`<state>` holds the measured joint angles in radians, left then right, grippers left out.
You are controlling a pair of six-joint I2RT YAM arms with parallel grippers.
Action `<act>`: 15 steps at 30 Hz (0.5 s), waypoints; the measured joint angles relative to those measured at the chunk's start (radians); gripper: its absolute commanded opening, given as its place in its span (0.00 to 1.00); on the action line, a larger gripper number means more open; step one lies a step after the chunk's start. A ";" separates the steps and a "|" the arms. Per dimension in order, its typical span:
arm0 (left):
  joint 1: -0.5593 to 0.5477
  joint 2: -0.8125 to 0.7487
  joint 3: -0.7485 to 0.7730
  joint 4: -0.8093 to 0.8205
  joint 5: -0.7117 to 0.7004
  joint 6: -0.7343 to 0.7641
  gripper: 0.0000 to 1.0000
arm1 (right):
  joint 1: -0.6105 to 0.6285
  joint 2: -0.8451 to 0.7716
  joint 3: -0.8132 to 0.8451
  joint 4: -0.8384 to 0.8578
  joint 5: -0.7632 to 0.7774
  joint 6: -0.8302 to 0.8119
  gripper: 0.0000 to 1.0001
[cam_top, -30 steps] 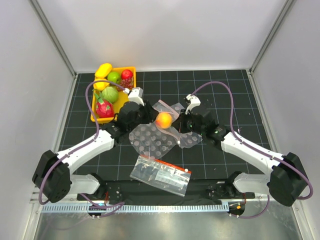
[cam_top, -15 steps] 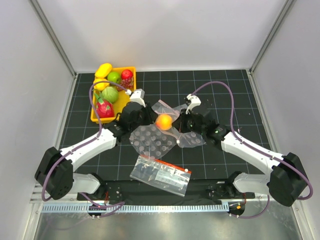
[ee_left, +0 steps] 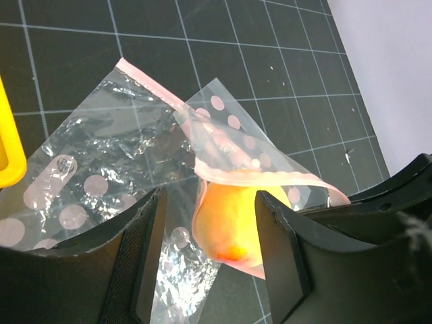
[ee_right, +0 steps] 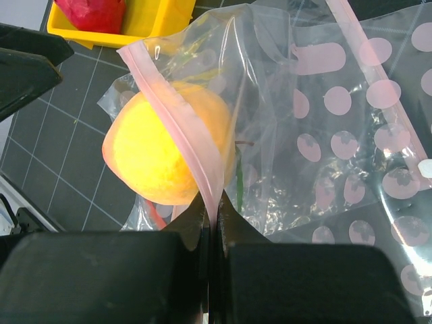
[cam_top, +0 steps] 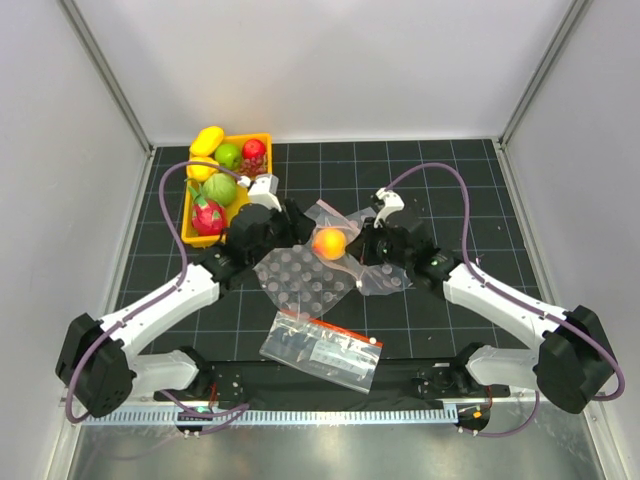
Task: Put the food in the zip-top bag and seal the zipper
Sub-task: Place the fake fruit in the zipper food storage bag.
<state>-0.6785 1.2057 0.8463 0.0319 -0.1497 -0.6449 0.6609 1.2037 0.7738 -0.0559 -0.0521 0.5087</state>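
Note:
An orange peach (cam_top: 328, 243) sits in the mouth of the clear zip-top bag (cam_top: 378, 279) at the middle of the mat. My right gripper (ee_right: 212, 202) is shut on the bag's pink zipper (ee_right: 172, 128) and holds that edge up over the peach (ee_right: 152, 152). My left gripper (ee_left: 209, 206) is open, one finger on each side of the peach (ee_left: 226, 216), with a clear gap on the left side. In the top view the left gripper (cam_top: 298, 228) stands just left of the peach and the right gripper (cam_top: 360, 250) just right of it.
A yellow tray (cam_top: 262, 140) at the back left holds a yellow fruit (cam_top: 207, 140), a green apple (cam_top: 229, 154), a bigger green fruit (cam_top: 219, 189) and a pink dragon fruit (cam_top: 208, 216). The clear zip-top bag has pink dots. A printed bag with a red band (cam_top: 322, 347) lies nearer.
My left gripper's jaws have spread apart and let go of the peach, which stays in the bag's mouth. The left arm has shifted a little to the left. The right gripper keeps its hold.

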 measured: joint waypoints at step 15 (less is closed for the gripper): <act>0.000 -0.108 -0.120 -0.023 -0.035 0.002 0.48 | -0.059 -0.001 -0.018 0.053 -0.092 0.030 0.01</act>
<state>-0.6785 1.0977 0.7265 0.0086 -0.1852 -0.6430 0.6022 1.2026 0.7563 -0.0032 -0.1440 0.5388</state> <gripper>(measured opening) 0.478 0.034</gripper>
